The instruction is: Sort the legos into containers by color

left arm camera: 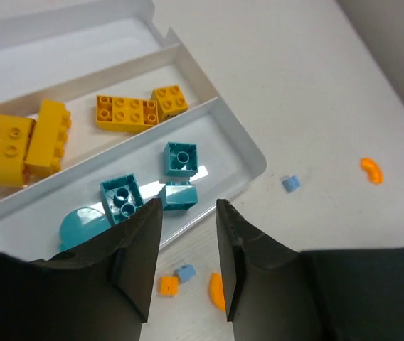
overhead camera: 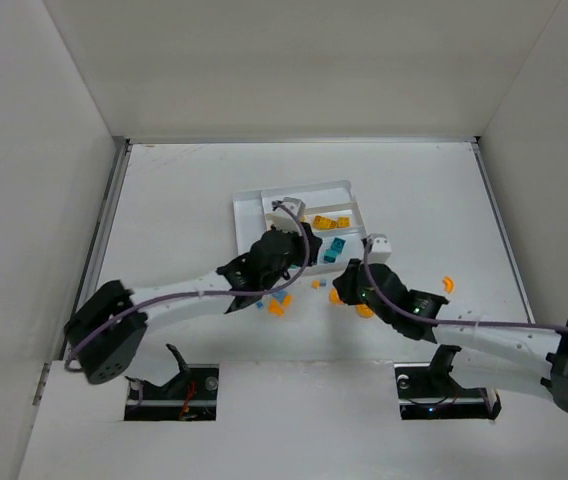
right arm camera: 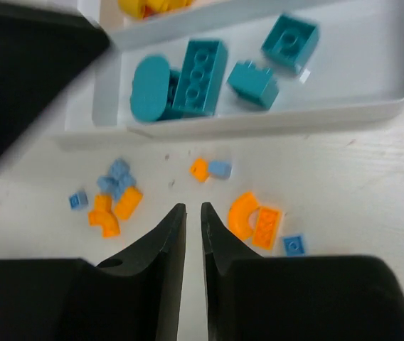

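The white tray (overhead camera: 249,215) holds yellow bricks (left arm camera: 24,145) in one section and teal bricks (left arm camera: 181,158) in the nearest section. My left gripper (left arm camera: 186,213) is open and empty, above the tray's near wall (left arm camera: 253,153) by the teal bricks; it also shows in the top view (overhead camera: 304,250). My right gripper (right arm camera: 190,213) is shut with only a thin slit and holds nothing. It hangs over the table in front of the tray (right arm camera: 259,124), between an orange curved piece (right arm camera: 240,213) and a cluster of orange and light blue pieces (right arm camera: 117,192).
Loose pieces lie in front of the tray: an orange square (left arm camera: 168,285), a light blue brick (left arm camera: 185,272), an orange plate (right arm camera: 267,227), a light blue plate (right arm camera: 294,245). An orange curved piece (overhead camera: 448,284) lies apart at the right. White walls enclose the table.
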`<state>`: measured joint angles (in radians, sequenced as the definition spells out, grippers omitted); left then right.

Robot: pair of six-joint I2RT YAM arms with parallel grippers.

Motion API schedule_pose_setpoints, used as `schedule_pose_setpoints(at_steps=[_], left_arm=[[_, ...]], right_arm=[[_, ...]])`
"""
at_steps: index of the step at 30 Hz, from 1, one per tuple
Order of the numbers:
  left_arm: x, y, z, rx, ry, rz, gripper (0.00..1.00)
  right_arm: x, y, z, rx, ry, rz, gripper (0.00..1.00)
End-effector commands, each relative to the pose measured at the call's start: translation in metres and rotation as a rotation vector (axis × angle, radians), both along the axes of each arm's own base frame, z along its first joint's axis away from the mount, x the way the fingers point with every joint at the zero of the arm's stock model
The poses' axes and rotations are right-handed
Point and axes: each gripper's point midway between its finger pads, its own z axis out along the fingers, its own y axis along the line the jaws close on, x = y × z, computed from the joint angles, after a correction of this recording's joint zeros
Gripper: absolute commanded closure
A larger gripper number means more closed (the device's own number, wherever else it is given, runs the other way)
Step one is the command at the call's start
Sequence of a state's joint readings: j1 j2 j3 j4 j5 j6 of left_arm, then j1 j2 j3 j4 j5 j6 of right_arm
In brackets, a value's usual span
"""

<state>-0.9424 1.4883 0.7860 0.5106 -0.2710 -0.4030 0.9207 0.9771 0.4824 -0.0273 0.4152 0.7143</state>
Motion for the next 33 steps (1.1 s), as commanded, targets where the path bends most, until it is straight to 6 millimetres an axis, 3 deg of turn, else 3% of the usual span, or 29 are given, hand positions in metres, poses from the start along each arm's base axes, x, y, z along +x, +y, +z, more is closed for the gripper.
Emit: schedule_pose_setpoints(at_steps=[1,4,7,9,14,19,27,33], left_arm=[[-0.017,0.038,0.025,-0.073,-0.027,0.056,0.7],[-0.03,0.07,0.016,-0.079,0.008,0.11,0.74],[-0.047,0.109,-0.007,-0.07,0.065,0.186,0.75],[-0.055,0.131,-0.021,-0.066,0.089,0.241,0.75],[-0.066,0.17,-0.054,-0.055,0.145,0.348,0.75],[-0.065,0.187,-0.066,-0.051,0.148,0.387,0.75],[-0.075,0.177,-0.059,-0.114,0.125,0.32,0.74],[-0.08,0.166,-0.055,-0.115,0.108,0.272,0.74]], right_arm=[[-0.016,0.022,-0.014,-0.054,0.036,0.054,0.8],[-0.027,0.053,-0.017,-0.096,0.037,0.109,0.75],[-0.033,0.081,-0.021,-0.135,0.027,0.151,0.64],[-0.028,0.096,-0.023,-0.168,0.018,0.162,0.55],[-0.016,0.131,-0.029,-0.213,0.009,0.205,0.48],[-0.008,0.15,-0.039,-0.26,0.023,0.217,0.5],[-0.01,0.119,-0.057,-0.312,0.093,0.08,0.53],[-0.014,0.125,-0.075,-0.32,0.144,0.08,0.5]])
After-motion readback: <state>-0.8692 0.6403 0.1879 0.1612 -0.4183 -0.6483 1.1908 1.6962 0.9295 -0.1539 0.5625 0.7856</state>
